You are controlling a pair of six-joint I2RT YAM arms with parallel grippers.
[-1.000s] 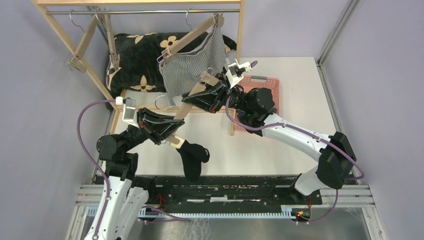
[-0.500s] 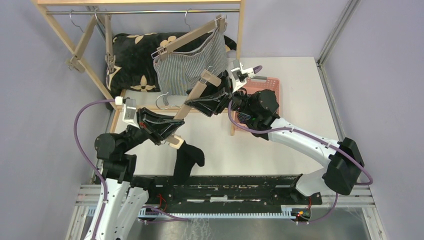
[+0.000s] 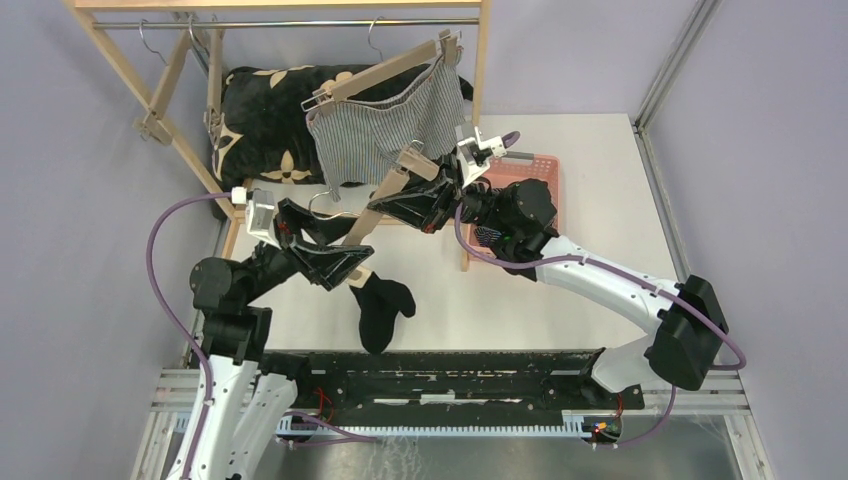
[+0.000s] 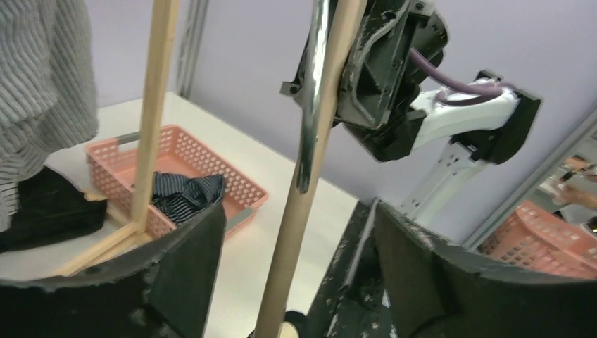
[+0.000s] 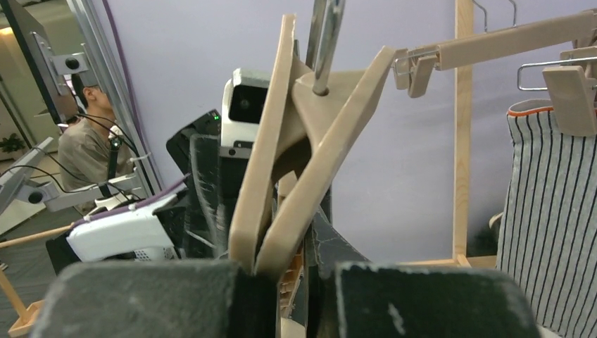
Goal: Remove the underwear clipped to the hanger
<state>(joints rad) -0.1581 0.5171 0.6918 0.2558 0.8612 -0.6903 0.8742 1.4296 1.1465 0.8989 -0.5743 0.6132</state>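
The hanger (image 5: 331,141) is clamped by the right gripper (image 5: 288,282) and straddled by the spread-open left gripper (image 4: 296,232) (touching neither jaw), while the black underwear (image 3: 383,308) is seen below its lower end, by the table's (image 3: 600,180) near edge.

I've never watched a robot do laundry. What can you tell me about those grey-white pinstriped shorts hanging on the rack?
The grey-white pinstriped cloth boxer shorts look soft and thin, with narrow dark stripes and an orange-edged waistband. They hang limp from a tan plastic clip hanger, pinched at both waistband corners. The hanger sits askew on the metal rail, so the shorts hang skewed. Behind them lies a black cushion with cream flowers.
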